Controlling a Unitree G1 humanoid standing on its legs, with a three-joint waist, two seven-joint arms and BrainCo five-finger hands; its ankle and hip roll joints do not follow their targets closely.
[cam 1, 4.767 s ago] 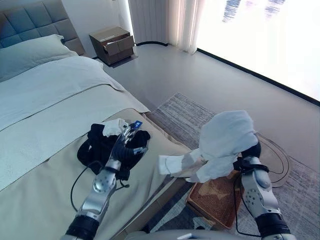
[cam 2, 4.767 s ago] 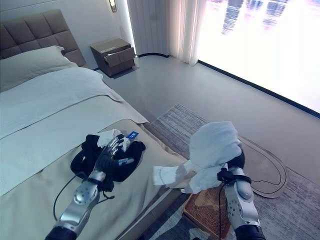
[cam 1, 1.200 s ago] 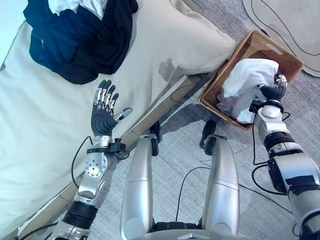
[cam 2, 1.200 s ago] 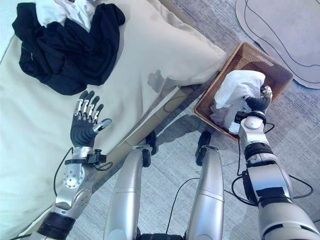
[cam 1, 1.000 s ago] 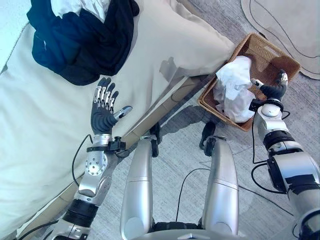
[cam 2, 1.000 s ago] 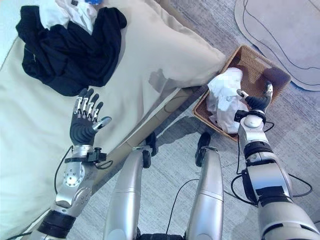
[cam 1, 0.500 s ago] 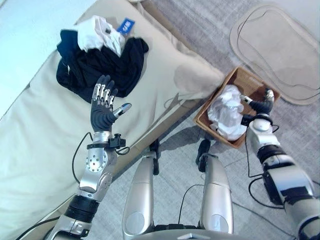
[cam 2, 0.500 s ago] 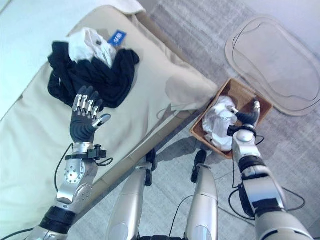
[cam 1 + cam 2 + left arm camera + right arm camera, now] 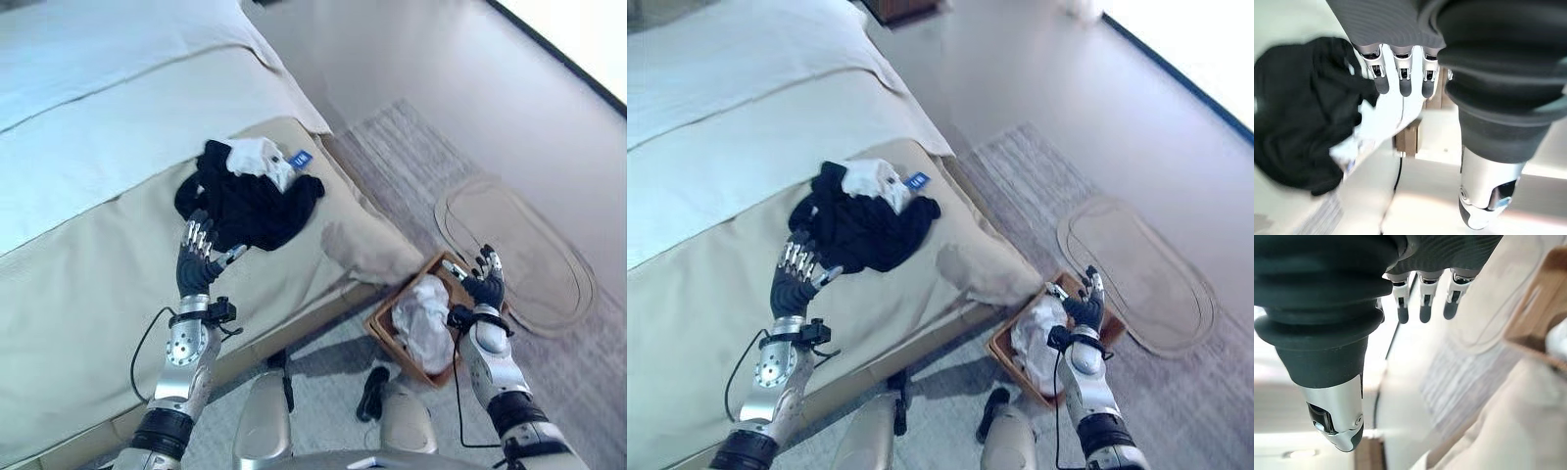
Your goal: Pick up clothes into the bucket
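Observation:
A pile of black clothes point(image 9: 250, 204) lies on the beige bed cover, with a white garment point(image 9: 257, 157) and a blue tag point(image 9: 301, 158) on its far side. My left hand point(image 9: 199, 262) stands open just in front of the pile, fingertips at its near edge; in the left wrist view its straight fingers point(image 9: 1399, 73) point past the black cloth point(image 9: 1298, 122). A crumpled white garment point(image 9: 423, 321) rests in the brown wicker basket point(image 9: 380, 333) on the floor beside the bed. My right hand point(image 9: 482, 288) hovers open over the basket's far end, holding nothing.
The bed corner point(image 9: 377, 250) overhangs right beside the basket. A grey patterned rug point(image 9: 411, 166) covers the floor, and an oval beige mat point(image 9: 519, 253) lies beyond the basket. Pale sheets point(image 9: 118, 117) cover the far part of the bed.
The head camera has tilted, so the whole picture shifted. The right hand let go of the white garment, which now lies in the basket. The left hand stays open by the black pile.

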